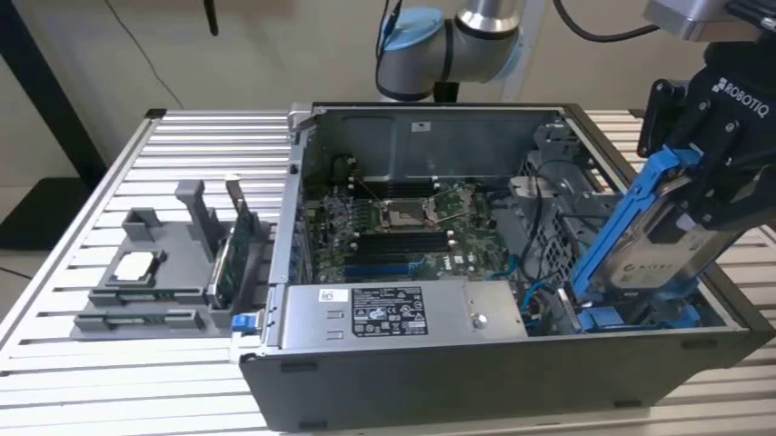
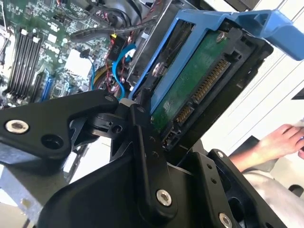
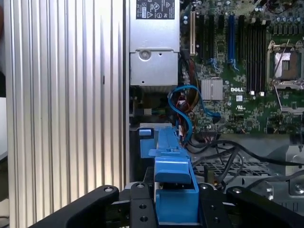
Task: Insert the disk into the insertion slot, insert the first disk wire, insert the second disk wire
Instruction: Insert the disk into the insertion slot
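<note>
One step of three is in hand, by my judgement: getting the disk into the insertion slot. The claw (image 3: pixel 176 202) is pressed onto the disk's blue carrier (image 3: pixel 172 161), a finger on either side of it, so it is pinching the disk (image 1: pixel 651 256).

In the exterior view the disk hangs at about three o'clock, tilted. Its upper end leans toward one o'clock and its lower end points down toward seven o'clock. Just under that lower end, at about four o'clock, lies the insertion slot (image 1: pixel 637 318) with its blue rails, inside the open computer case (image 1: pixel 485 386). Whether the carrier already touches the rails I cannot tell.

Blue cables (image 3: pixel 189 105), probably the disk wires, loop loose beside the slot, so neither wire looks plugged in.

Seating the disk calls for bringing it upright. The carrier's edges must line up with the rails, and the cables must stay clear of the slot's mouth.

Further out are the motherboard (image 1: pixel 401 218) at the case's centre and the grey box (image 1: pixel 388 313) with stickers at six o'clock. The slatted bench (image 1: pixel 122 377) carries it all. A person's hand (image 2: pixel 280 140) rests well apart from the case.
</note>
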{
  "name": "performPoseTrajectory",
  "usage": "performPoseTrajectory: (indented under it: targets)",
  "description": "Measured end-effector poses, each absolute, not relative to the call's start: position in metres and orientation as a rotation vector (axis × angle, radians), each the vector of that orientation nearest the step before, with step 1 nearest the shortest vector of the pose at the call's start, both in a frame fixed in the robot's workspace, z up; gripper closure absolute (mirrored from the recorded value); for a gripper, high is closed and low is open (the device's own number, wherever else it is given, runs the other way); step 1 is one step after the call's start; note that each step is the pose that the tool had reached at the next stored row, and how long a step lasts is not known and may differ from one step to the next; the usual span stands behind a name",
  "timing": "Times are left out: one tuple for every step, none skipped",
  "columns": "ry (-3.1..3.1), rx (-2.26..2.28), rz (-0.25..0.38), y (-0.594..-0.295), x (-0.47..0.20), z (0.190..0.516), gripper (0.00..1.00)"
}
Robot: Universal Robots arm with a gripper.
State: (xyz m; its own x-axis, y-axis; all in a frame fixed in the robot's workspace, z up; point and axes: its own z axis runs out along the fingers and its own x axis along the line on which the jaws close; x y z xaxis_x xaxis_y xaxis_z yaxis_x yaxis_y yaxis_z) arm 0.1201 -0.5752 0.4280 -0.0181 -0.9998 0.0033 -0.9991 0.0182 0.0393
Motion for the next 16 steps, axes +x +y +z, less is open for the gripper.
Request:
performPoseTrajectory:
  targets:
    - [-2.220, 2.180, -0.040, -0.575, 0.121, 0.427, 0.67]
    - [-2.220, 2.180, -0.040, -0.575, 0.121, 0.426, 0.67]
    - [-2.220, 2.180, -0.040, -0.575, 0.121, 0.425, 0.67]
    - [-2.220, 2.180, -0.040, -0.575, 0.122, 0.423, 0.67]
    - [-2.220, 2.180, -0.040, -0.575, 0.122, 0.422, 0.67]
    - [-2.220, 2.180, -0.040, -0.575, 0.122, 0.421, 0.67]
    - [-2.220, 2.180, -0.040, -0.575, 0.123, 0.420, 0.67]
    - [-2.220, 2.180, -0.040, -0.575, 0.123, 0.419, 0.67]
    - [-2.220, 2.180, -0.040, -0.575, 0.123, 0.417, 0.67]
    - [-2.220, 2.180, -0.040, -0.575, 0.123, 0.416, 0.67]
    - [-2.220, 2.180, -0.041, -0.575, 0.123, 0.414, 0.67]
    - [-2.221, 2.181, -0.042, -0.575, 0.123, 0.413, 0.67]
    - [-2.221, 2.181, -0.042, -0.575, 0.123, 0.412, 0.67]
    - [-2.221, 2.181, -0.043, -0.575, 0.123, 0.411, 0.67]
    - [-2.221, 2.182, -0.043, -0.575, 0.123, 0.409, 0.67]
    - [-2.221, 2.181, -0.043, -0.575, 0.123, 0.408, 0.67]
